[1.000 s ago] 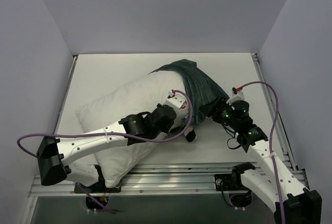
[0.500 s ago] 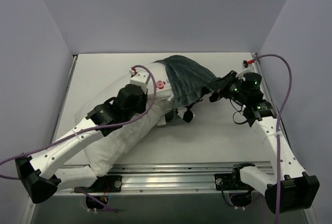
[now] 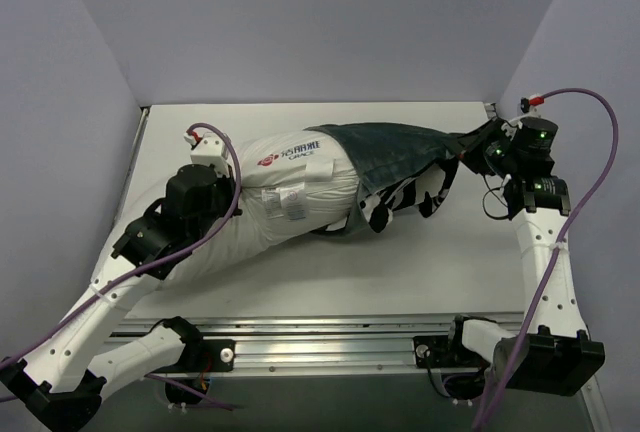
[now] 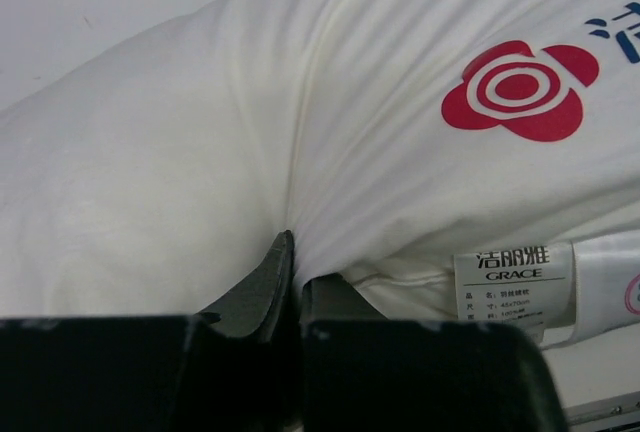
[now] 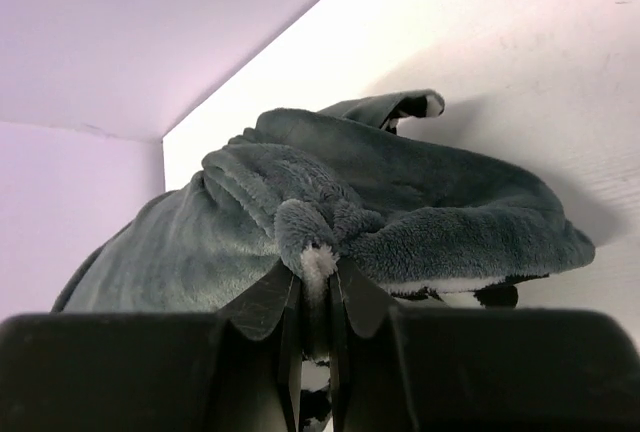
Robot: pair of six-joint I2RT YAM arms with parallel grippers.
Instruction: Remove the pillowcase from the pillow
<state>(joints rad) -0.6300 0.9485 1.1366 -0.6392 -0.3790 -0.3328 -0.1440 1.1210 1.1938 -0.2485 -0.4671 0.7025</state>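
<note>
The white pillow [image 3: 270, 202] lies across the table, its red logo [image 3: 269, 161] and label facing up. Its right end sits inside the grey-teal pillowcase [image 3: 395, 152], whose zebra-striped underside [image 3: 405, 195] hangs below. The pillowcase stretches taut to the far right. My right gripper [image 3: 478, 144] is shut on a bunched fold of the pillowcase [image 5: 400, 217], pinched between the fingers [image 5: 265, 302]. My left gripper [image 3: 222, 180] is shut on a pinch of the pillow's [image 4: 200, 172] white cloth at its left part, beside the logo [image 4: 520, 90] and the tag [image 4: 512, 274].
White walls close in the table [image 3: 400, 272] at the back and both sides; the right gripper is close to the right wall and its rail [image 3: 492, 110]. A metal rail [image 3: 330, 337] runs along the near edge. Purple cables [image 3: 585, 167] loop off both arms.
The right gripper has closed on the pillowcase and pulled it right, toward the back corner. The left arm has dragged the pillow left, so more white pillow with logo and label is uncovered.
</note>
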